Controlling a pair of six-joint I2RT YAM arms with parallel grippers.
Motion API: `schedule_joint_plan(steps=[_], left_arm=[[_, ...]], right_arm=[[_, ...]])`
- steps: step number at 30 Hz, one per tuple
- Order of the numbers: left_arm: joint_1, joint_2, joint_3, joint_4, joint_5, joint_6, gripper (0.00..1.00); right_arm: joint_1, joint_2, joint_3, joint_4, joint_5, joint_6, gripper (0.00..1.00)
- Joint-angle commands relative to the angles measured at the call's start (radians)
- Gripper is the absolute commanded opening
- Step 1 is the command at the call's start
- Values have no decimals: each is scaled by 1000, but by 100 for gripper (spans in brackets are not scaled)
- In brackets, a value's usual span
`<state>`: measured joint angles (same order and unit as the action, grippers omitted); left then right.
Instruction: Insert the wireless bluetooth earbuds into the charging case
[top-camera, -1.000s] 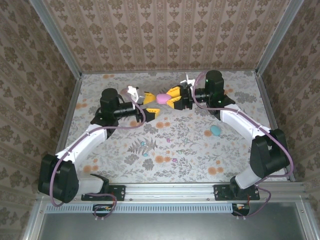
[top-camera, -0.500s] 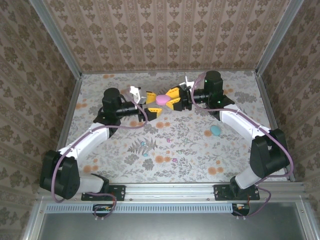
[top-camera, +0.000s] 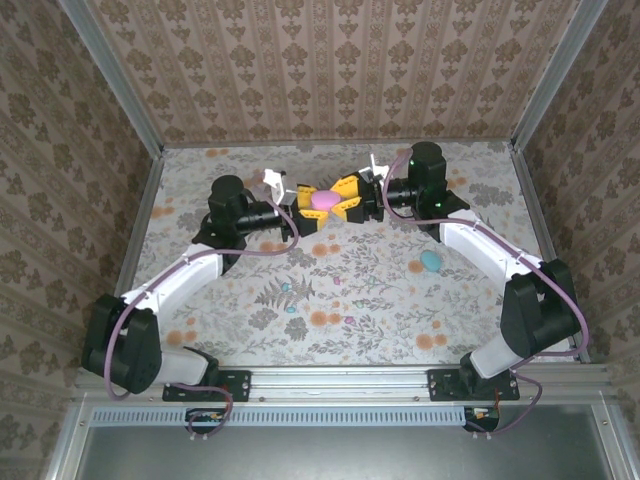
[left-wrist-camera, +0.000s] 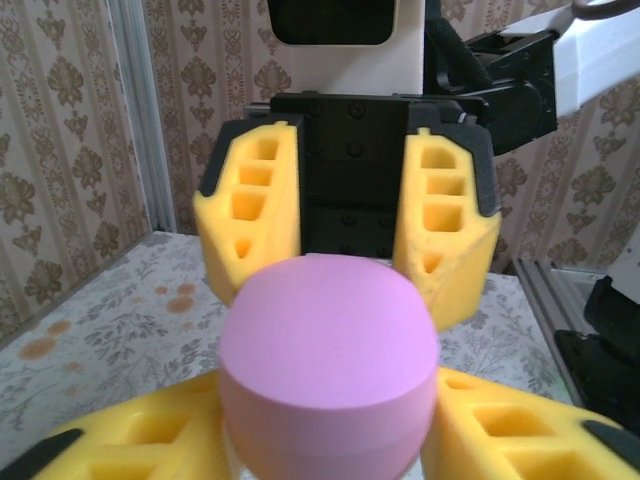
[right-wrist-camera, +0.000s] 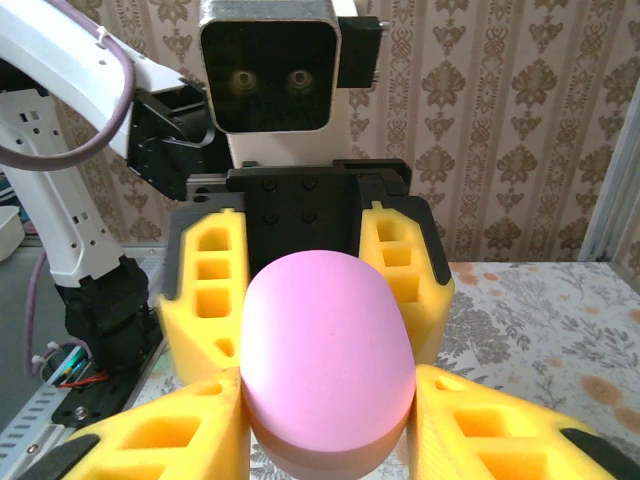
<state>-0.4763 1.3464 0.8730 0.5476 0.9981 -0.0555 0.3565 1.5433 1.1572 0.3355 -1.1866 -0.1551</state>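
The charging case (top-camera: 323, 198) sits toward the 12 o'clock end of the surface (top-camera: 380, 300), pinched between two facing pairs of fingers. The left gripper (top-camera: 307, 206) is at its 9 o'clock and the right gripper (top-camera: 344, 197) at its 3 o'clock. A rounded item (top-camera: 430, 261) lies on the surface at the case's 4 o'clock, just beside the right arm (top-camera: 480, 245).
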Motion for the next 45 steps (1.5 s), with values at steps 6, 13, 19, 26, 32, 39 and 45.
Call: schedule_joint_plan(steps=[6, 13, 19, 26, 32, 39, 45], left_arm=[[-5, 3, 26, 86, 37, -47, 43], [-9, 1, 30, 93, 40, -49, 48], [-11, 1, 30, 91, 38, -44, 49], [-10, -1, 30, 91, 36, -46, 46], [-12, -1, 30, 89, 38, -48, 42], [-15, -3, 29, 87, 28, -50, 37], [-20, -10, 13, 104, 1, -56, 35]], right_arm=[[5, -30, -14, 38, -8, -11, 40], [6, -29, -12, 44, -1, -6, 40], [6, -28, -13, 50, 6, -3, 40], [6, -26, -17, 60, 11, -1, 40], [6, -27, -17, 62, 20, -1, 41], [7, -29, -22, 54, 46, 0, 45], [6, -45, -29, 39, 95, 0, 55]])
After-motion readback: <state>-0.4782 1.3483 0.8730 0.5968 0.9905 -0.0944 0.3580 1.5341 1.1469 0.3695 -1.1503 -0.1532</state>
